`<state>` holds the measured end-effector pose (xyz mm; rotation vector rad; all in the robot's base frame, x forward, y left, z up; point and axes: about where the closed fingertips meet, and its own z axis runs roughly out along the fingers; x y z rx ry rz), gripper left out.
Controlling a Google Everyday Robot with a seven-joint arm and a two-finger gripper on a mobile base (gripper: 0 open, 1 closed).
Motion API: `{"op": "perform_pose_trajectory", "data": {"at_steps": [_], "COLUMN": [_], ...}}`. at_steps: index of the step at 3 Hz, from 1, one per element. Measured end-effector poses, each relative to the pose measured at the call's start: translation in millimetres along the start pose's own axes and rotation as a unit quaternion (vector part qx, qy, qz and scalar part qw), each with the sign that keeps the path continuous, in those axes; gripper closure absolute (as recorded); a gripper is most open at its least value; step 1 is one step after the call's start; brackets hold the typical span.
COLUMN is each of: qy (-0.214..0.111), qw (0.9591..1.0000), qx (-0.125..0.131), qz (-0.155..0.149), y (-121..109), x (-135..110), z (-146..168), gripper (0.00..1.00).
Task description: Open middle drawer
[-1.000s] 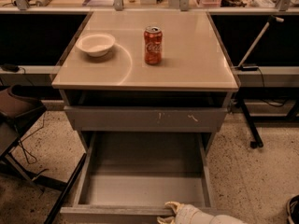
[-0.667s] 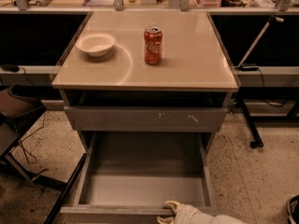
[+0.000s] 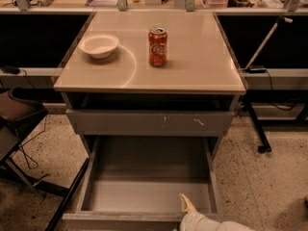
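The middle drawer (image 3: 144, 194) stands pulled far out toward 6 o'clock from under the table (image 3: 202, 61), its grey box interior bare and its plain front lying along the bottom edge of the view. The gripper (image 3: 187, 207) is at about 5 o'clock, its pale tip poking up just inside that front, right of the drawer's middle. This placement makes sense: with no handle to take, hooking over the top lip looks like the only way to draw the box outward. The gripper is fully open, though most of it is cut off below. Above the drawer, the larger front with white scratch marks (image 3: 144, 122) sits shut and plays no part. On the tabletop a red soda can (image 3: 158, 46) stands upright near 12 o'clock and a white bowl (image 3: 98, 45) rests at 10 o'clock, both well clear of the pull. Judging by the extension, the opening seems nearly or fully done.
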<state>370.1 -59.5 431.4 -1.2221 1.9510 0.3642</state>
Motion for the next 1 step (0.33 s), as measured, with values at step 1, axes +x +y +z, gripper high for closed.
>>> {"op": "perform_pose_trajectory", "data": {"at_steps": [1], "qy": [0.0], "qw": [1.0], "qx": [0.0], "qz": [0.0], "y": [0.0], "x": [0.0], "z": [0.0], "gripper": [0.0]}}
